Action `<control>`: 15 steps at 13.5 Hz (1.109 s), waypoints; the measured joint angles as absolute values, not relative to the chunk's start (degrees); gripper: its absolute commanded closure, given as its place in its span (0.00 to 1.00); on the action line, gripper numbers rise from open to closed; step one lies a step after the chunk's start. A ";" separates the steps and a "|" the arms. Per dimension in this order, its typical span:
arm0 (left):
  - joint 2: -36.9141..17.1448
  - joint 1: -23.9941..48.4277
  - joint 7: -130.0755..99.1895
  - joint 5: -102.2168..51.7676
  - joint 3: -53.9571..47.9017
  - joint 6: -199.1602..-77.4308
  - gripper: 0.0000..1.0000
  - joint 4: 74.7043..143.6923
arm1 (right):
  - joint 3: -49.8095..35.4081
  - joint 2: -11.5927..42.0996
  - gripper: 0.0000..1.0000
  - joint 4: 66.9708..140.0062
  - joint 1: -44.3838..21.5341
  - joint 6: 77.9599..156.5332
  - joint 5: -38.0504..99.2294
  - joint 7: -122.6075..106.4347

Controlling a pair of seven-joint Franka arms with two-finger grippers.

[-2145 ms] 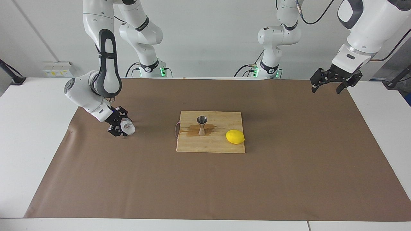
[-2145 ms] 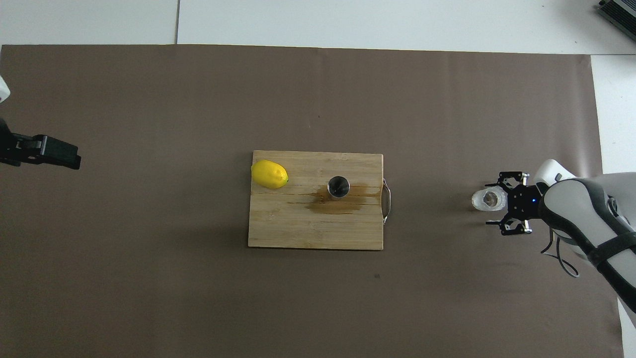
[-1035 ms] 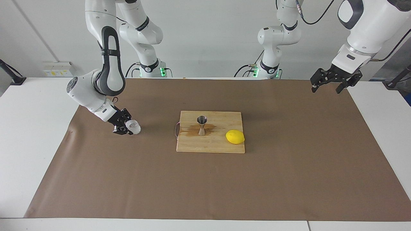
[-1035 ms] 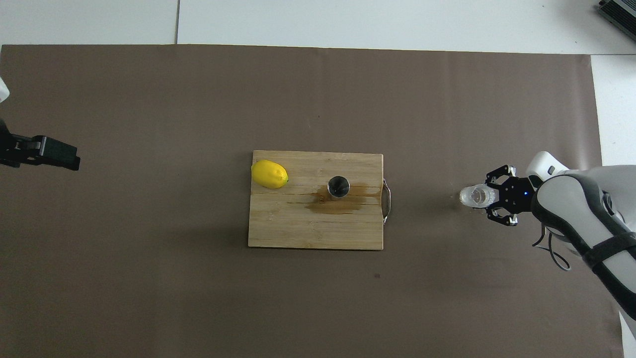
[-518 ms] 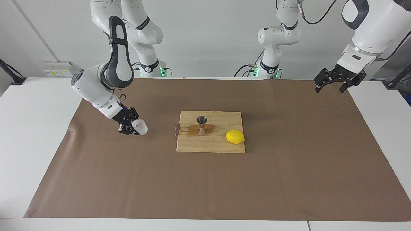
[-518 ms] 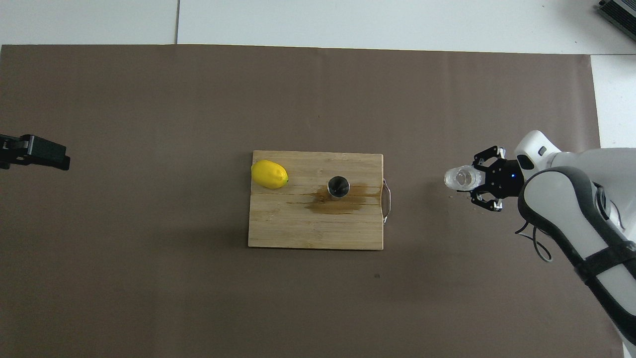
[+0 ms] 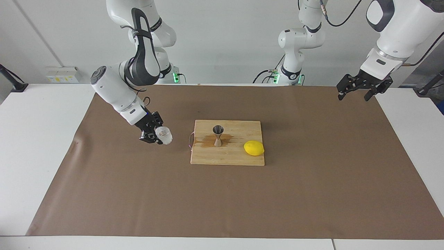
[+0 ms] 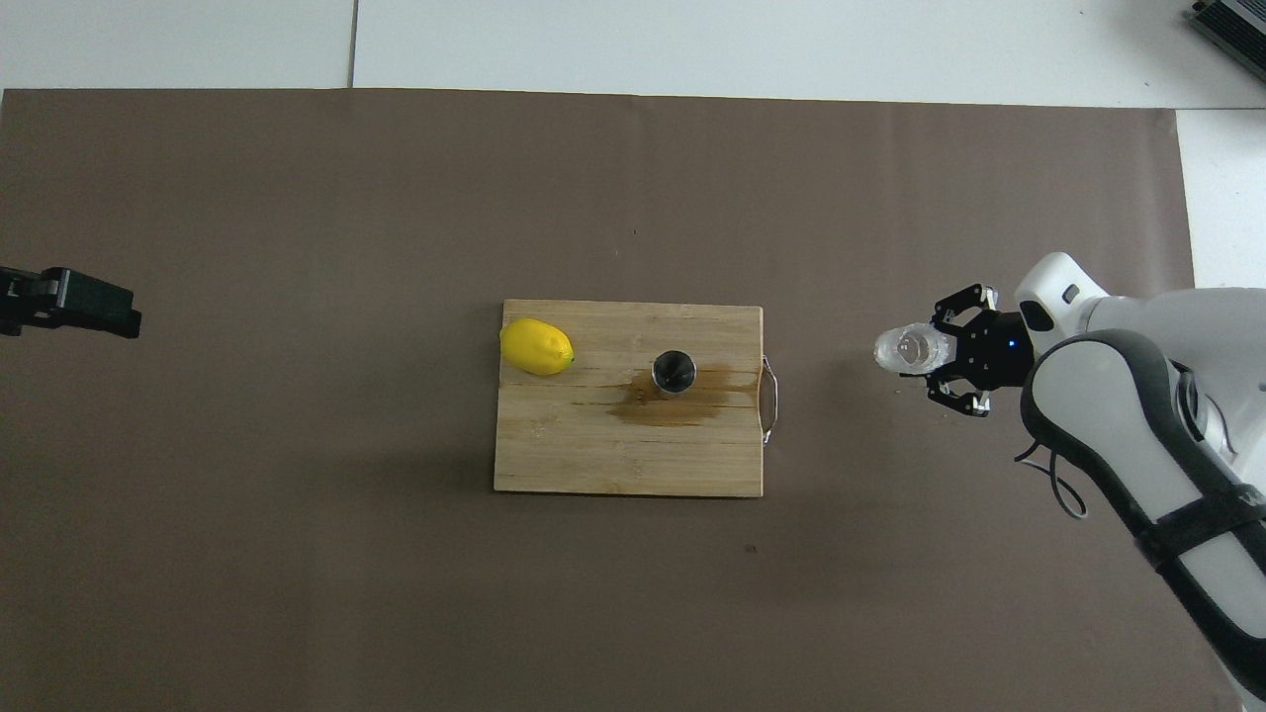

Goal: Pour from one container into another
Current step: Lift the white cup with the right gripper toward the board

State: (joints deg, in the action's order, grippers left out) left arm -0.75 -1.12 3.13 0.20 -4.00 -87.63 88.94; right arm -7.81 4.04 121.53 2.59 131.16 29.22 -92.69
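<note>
The right gripper's [image 7: 159, 136] jaws were closed on the glass [image 7: 164, 135], holding it in the air over the brown paper [image 7: 138, 194], toward the right arm's end of the table, clear of the cutting board [image 7: 239, 158]. The left gripper's [image 7: 364, 89] jaws stood open and empty; that arm waited over the paper's edge at its own end. The jigger [image 7: 218, 135] stood upright on the board in a brown spill [image 7: 206, 141], with a lemon [image 7: 254, 148] beside it.
</note>
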 measured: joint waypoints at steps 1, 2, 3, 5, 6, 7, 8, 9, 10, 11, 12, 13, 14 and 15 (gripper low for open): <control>-0.68 -1.11 3.13 0.20 -4.04 -87.18 0.00 88.93 | -7.83 4.00 0.74 120.60 1.64 130.53 27.62 -89.61; -0.57 -1.11 3.14 0.20 -4.10 -86.68 0.00 88.92 | -7.84 3.96 0.74 119.63 0.54 130.22 25.97 -86.37; -0.45 -1.11 3.14 0.20 -4.20 -86.20 0.00 88.90 | -7.87 3.91 0.74 118.67 -0.70 129.95 24.54 -83.10; -0.12 -1.11 3.14 0.20 -4.36 -85.59 0.00 88.89 | -7.91 3.87 0.74 116.66 -3.47 128.56 22.37 -76.51; -0.05 -1.11 3.14 0.20 -4.37 -85.57 0.00 88.89 | -7.92 3.86 0.74 115.60 -4.68 127.86 21.55 -73.51; -0.05 -1.11 3.14 0.20 -4.37 -85.57 0.00 88.89 | -7.93 3.86 0.74 114.45 -5.92 127.17 20.27 -70.14; -0.05 -1.11 3.14 0.20 -4.37 -85.57 0.00 88.89 | -7.94 3.86 0.74 113.37 -7.23 126.76 18.53 -66.73; -0.05 -1.11 3.14 0.20 -4.39 -85.57 0.00 88.89 | -7.95 3.90 0.74 112.45 -8.55 126.53 16.76 -63.35; -0.07 -1.10 3.14 0.05 -4.44 -85.57 0.00 88.89 | -7.95 3.97 0.74 111.81 -9.70 126.49 15.81 -60.63; -0.10 -1.10 3.14 -0.12 -4.48 -85.57 0.00 88.91 | -7.95 4.09 0.74 111.36 -10.75 126.47 15.48 -58.44; -0.20 -1.10 3.14 -0.26 -4.49 -85.57 0.00 88.93 | -7.95 4.28 0.74 110.95 -11.85 126.47 15.35 -56.38; -0.35 -1.10 3.14 -0.31 -4.51 -85.59 0.00 88.95 | -7.95 4.42 0.74 110.66 -12.87 126.47 14.94 -54.94; -0.56 -1.10 3.14 -0.35 -4.51 -85.64 0.00 88.96 | -7.95 4.63 0.74 110.33 -13.89 126.47 13.53 -53.30; -0.82 -1.10 3.14 -0.37 -4.52 -85.68 0.00 88.96 | -7.94 4.86 0.74 110.01 -14.81 126.47 11.66 -51.44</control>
State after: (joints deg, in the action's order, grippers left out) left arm -0.82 -1.10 3.14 -0.37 -4.52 -85.68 88.96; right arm -7.94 4.86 110.01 -14.81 126.47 11.66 -51.44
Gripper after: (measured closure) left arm 0.000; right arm 0.533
